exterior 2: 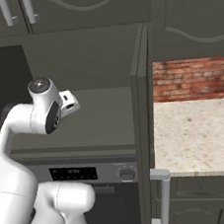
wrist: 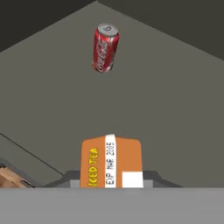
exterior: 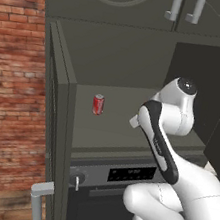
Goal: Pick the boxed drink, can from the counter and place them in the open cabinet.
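**Carton carried into the cabinet bay, can already shelved**

Stands upright on the grey shelf of the open cabinet (exterior: pixel 91 53): the can (exterior: pixel 98 104), toward 9 o'clock in the left base view and near 12 o'clock in the hand view, presumably parked there as the first half of the job. Sits at 6 o'clock in the hand view: the boxed drink (wrist: pixel 111 162), orange top face up, pinched in the pincer (wrist: pixel 111 186), jaws drawn in against its sides. Held above the shelf and well apart from the can, likely to leave room for a clean set-down. Reaches into the bay with the arm bent. Fingertips visible at the lower edge, so contact can be confirmed. Carton base hidden; height over the shelf unclear. At 3 o'clock in the right base view, a beige worktop (exterior 2: pixel 196 133).
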Controlling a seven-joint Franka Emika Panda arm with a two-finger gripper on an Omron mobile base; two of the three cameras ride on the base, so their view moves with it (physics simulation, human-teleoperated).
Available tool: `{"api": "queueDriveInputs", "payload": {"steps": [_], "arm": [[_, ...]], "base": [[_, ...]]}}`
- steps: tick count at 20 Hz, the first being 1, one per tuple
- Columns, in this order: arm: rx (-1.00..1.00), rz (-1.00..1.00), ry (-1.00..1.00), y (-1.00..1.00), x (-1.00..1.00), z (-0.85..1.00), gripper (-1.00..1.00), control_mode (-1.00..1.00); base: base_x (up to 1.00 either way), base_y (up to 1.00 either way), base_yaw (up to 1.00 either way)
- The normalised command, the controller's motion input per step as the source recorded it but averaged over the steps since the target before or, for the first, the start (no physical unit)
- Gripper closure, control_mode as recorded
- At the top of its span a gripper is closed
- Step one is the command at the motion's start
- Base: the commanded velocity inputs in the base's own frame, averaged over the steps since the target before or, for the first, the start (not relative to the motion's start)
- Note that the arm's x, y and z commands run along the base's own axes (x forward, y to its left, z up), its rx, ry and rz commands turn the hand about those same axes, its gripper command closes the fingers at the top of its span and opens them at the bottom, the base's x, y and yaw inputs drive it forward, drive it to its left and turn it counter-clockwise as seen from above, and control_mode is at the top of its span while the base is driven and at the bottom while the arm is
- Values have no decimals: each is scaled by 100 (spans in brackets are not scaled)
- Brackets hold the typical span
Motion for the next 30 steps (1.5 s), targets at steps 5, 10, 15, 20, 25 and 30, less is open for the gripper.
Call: {"api": "queueDriveInputs", "payload": {"steps": [5,10,15,20,25,30], "arm": [[0,0,0,0,1,-3,100,-100],[0,0,-3,0,0,-38,100,-100],[0,0,-4,0,0,-29,100,-100],[0,0,-2,0,33,-9,100,-100],[0,-3,0,2,68,-5,100,-100],[0,-4,3,4,76,-1,100,-100]], "base": [[0,0,0],[0,0,0],[0,0,0],[0,0,0],[0,0,0],[0,0,0]]}}
